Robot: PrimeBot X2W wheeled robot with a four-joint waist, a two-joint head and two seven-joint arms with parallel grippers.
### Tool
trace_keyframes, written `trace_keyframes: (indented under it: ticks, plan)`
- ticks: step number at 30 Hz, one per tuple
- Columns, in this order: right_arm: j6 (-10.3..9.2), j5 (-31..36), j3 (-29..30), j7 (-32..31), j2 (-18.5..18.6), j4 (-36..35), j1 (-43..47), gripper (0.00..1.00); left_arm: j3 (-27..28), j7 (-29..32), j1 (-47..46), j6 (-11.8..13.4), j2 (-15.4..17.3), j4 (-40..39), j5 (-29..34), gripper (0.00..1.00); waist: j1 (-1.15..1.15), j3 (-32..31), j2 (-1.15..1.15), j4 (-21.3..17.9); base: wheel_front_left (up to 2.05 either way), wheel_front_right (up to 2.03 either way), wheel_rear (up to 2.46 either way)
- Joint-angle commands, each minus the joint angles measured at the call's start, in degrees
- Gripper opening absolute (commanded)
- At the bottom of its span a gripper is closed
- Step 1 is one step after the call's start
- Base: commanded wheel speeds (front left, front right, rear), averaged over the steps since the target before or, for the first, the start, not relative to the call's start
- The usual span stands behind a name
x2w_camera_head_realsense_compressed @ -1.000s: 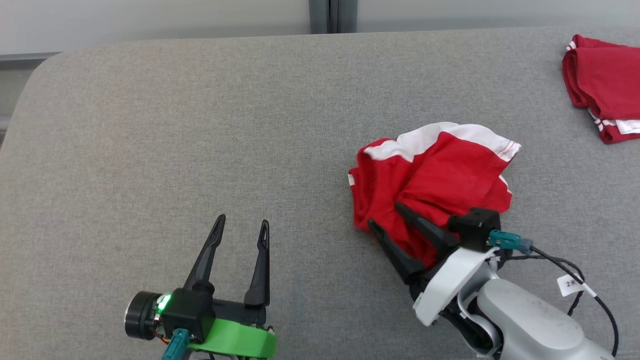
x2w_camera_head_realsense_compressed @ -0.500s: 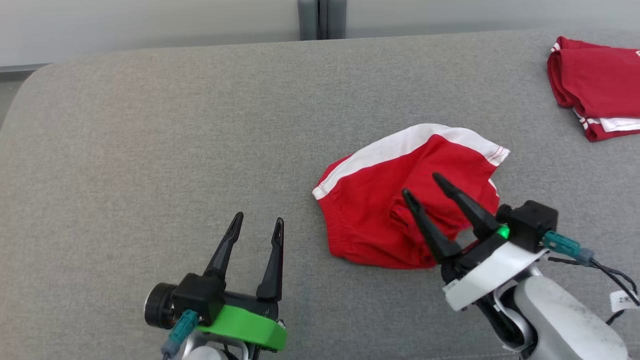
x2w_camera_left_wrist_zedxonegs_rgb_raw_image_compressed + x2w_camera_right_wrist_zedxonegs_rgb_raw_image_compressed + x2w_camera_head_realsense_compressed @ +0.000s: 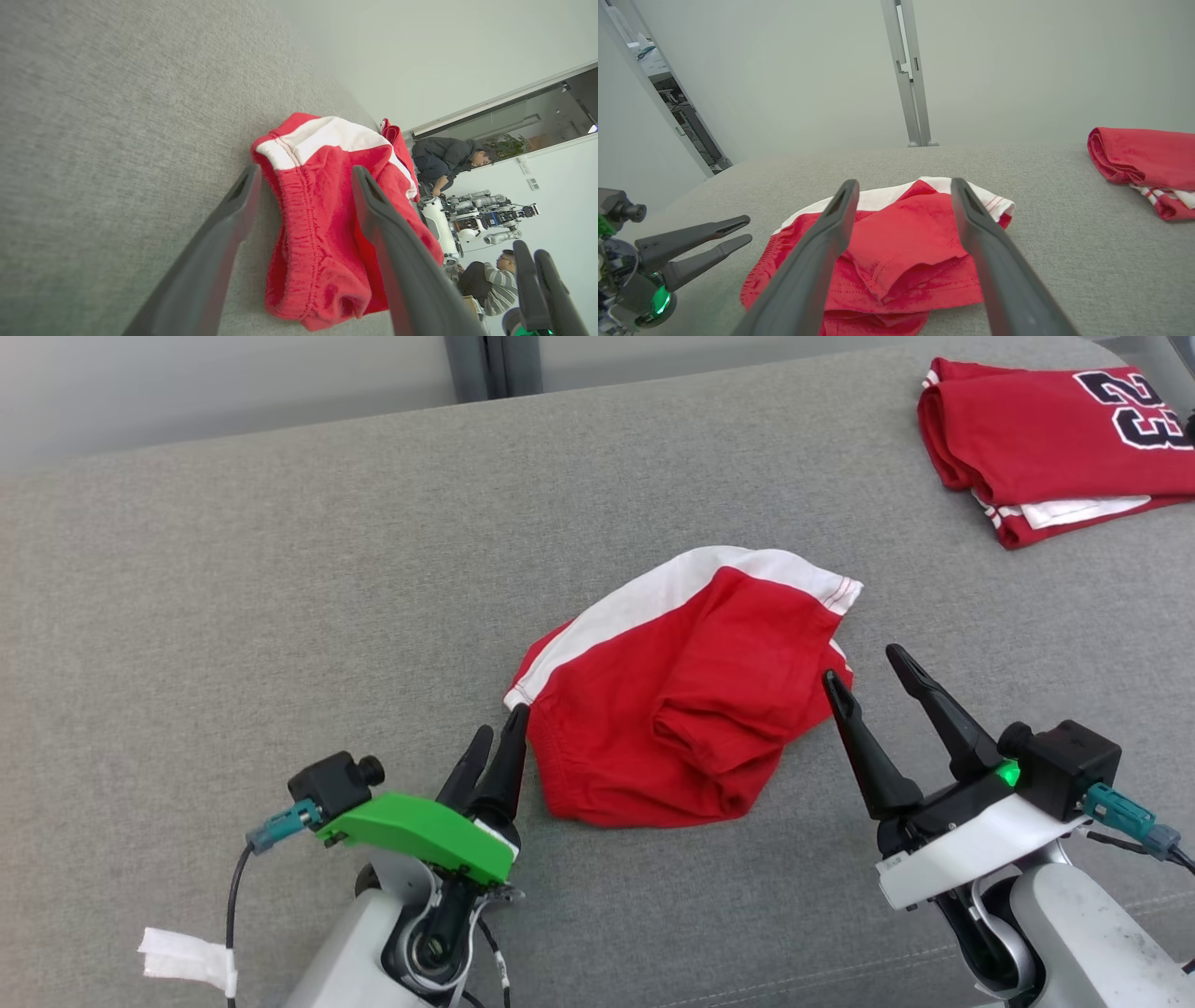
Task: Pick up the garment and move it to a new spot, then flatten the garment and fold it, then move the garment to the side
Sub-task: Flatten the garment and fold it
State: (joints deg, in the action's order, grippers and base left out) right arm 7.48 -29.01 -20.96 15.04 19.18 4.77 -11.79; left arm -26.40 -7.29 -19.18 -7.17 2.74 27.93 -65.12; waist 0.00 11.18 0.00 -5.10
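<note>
Centre of grey padded surface [image 3: 233, 569]: crumpled red garment [image 3: 672, 709]. Soft, light, limp; probably best pinched at gathered waistband, 8 o'clock edge. Left gripper [image 3: 502, 723] there, spread wide, empty. Right gripper [image 3: 862, 665] at 3 o'clock, likewise.

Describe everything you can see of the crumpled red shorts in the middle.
The shorts are soft red cloth with a white band along the far edge and a gathered elastic waist. They lie crumpled, one flap folded over, on the grey cushion. The open left pincer is at their waist edge; contact is unclear. The open right pincer sits beside the opposite end, apart.
</note>
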Motion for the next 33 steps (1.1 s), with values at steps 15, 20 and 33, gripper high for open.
trace_keyframes:
  ticks: [15,20,33]
  plan:
    - [0.03,0.4,1.2,0.2,-0.7,0.1,1.3,1.0,3.7,10.3,-5.6,-0.4,1.0,3.4,-18.6,0.95,0.0,2.2,0.0,-3.3,0.0,0.0,0.0]
    - [0.03,0.2,1.1,0.2,-1.0,0.3,1.4,1.0,3.1,9.9,-5.8,-0.4,1.8,3.1,-18.0,0.0,0.0,2.0,0.0,-3.5,0.0,0.0,0.0]
    - [0.04,-19.6,1.5,0.2,-2.5,7.8,-5.7,1.0,-0.9,5.3,-6.3,-0.4,4.9,-1.8,-13.2,0.0,0.0,4.0,0.0,-1.2,0.0,0.0,0.0]
